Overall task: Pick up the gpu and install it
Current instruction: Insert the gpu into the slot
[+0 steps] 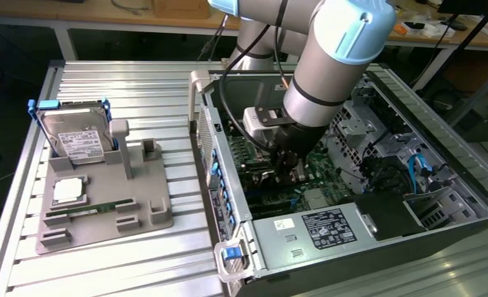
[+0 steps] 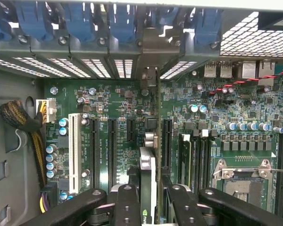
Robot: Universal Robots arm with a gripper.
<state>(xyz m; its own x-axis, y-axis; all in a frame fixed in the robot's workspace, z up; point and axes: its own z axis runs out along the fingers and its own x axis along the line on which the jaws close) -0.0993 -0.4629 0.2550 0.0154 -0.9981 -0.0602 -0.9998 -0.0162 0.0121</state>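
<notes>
Tool pinching the gpu on edge inside the open computer case

In the wrist view the tool (image 2: 148, 190) has its dark fingers (image 2: 126, 205) pressed against both faces of the gpu (image 2: 147, 165). The card stands edge-on over the green motherboard (image 2: 108, 99), among the long black expansion slots (image 2: 112, 150) and well apart from the white slot (image 2: 74, 146). Its far end reaches the rear bracket openings under the blue clips (image 2: 122, 21); whether it is seated cannot be told. In the exterior view the tool (image 1: 282, 168) is low inside the computer case (image 1: 442, 154), above the motherboard. On the desk (image 1: 128, 80), the grey holder (image 1: 103, 216) carries the hard drive (image 1: 75, 139) and the memory stick (image 1: 91, 212).
</notes>
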